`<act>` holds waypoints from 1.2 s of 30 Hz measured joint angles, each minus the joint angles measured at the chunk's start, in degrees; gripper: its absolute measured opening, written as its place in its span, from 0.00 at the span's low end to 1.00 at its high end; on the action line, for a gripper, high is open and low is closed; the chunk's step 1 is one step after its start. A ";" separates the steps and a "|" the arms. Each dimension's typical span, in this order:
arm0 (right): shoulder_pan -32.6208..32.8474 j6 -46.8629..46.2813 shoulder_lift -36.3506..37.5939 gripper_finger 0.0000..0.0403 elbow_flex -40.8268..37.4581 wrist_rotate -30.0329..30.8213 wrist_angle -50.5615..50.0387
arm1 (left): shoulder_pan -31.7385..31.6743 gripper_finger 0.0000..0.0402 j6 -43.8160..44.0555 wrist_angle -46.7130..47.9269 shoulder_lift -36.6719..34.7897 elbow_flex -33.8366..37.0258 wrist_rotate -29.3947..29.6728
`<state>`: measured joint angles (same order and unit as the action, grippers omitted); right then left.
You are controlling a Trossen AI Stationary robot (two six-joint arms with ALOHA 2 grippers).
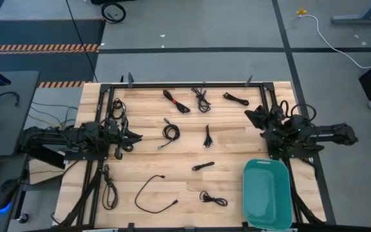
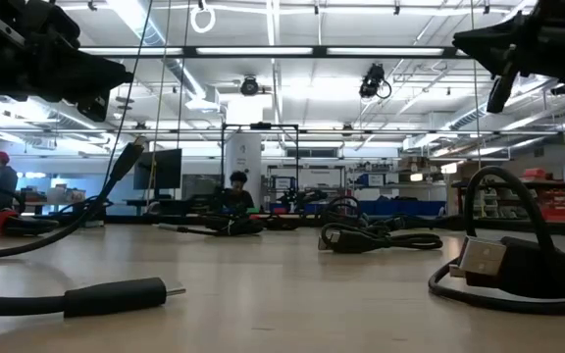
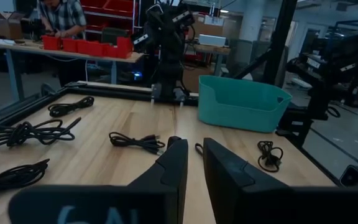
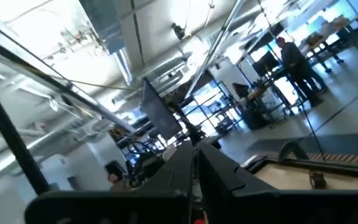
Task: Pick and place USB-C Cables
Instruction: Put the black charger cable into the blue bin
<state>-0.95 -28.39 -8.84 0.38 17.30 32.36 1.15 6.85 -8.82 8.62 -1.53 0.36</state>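
Note:
Several black USB-C cables lie loose on the wooden table (image 1: 237, 145). One with a red tie (image 1: 176, 102) lies at the far side, a coil (image 1: 170, 132) near the middle and a long open loop (image 1: 154, 193) at the near side. My left gripper (image 1: 134, 136) hovers level at the table's left side, its fingers (image 3: 178, 163) a narrow gap apart with nothing between them. The nearest cable (image 3: 135, 142) lies on the table ahead of it. My right gripper (image 1: 250, 115) hovers at the right side, tipped upward and shut (image 4: 194, 154), clear of every cable.
A teal bin (image 1: 267, 193) stands at the near right corner (image 3: 241, 102). Black frame rails (image 1: 172, 86) border the table. More cables (image 1: 213, 198) lie at the left side (image 1: 109, 190) and near the bin. People work at benches in the room beyond.

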 joint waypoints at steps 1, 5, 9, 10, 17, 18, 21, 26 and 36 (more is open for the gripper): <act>0.30 -0.06 -2.33 0.07 0.05 -1.02 1.77 | 0.00 0.15 0.00 0.00 0.00 0.01 0.00; 2.11 1.48 -15.66 0.07 4.24 -3.80 3.52 | 0.00 0.14 0.01 0.00 -0.01 0.01 0.00; 2.90 6.66 -31.35 0.07 11.49 -3.03 3.25 | 0.00 0.13 0.01 0.02 0.00 0.00 0.00; 2.88 8.06 -35.06 0.07 13.70 -3.04 2.23 | 0.00 0.13 0.00 0.03 0.00 -0.01 0.00; 1.84 8.54 -56.21 0.07 36.09 -2.57 -28.16 | 0.00 0.14 0.01 0.04 0.00 0.01 -0.01; 1.61 6.13 -58.67 0.07 39.73 -1.61 -34.46 | 0.00 0.14 0.00 0.04 0.00 0.01 0.00; 0.86 -1.78 -65.29 0.07 49.20 -0.09 -50.72 | 0.00 0.14 0.01 0.04 0.00 0.01 -0.01; 0.76 -6.96 -73.62 0.14 56.68 -4.10 -62.39 | 0.00 0.13 0.02 0.04 0.00 0.01 -0.01; -0.13 -17.85 -82.88 0.45 57.59 -8.43 -66.75 | 0.00 0.15 0.00 0.04 0.00 0.01 0.00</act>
<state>-1.08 -46.24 -91.72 57.98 8.86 -34.40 1.15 6.85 -8.78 8.62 -1.52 0.36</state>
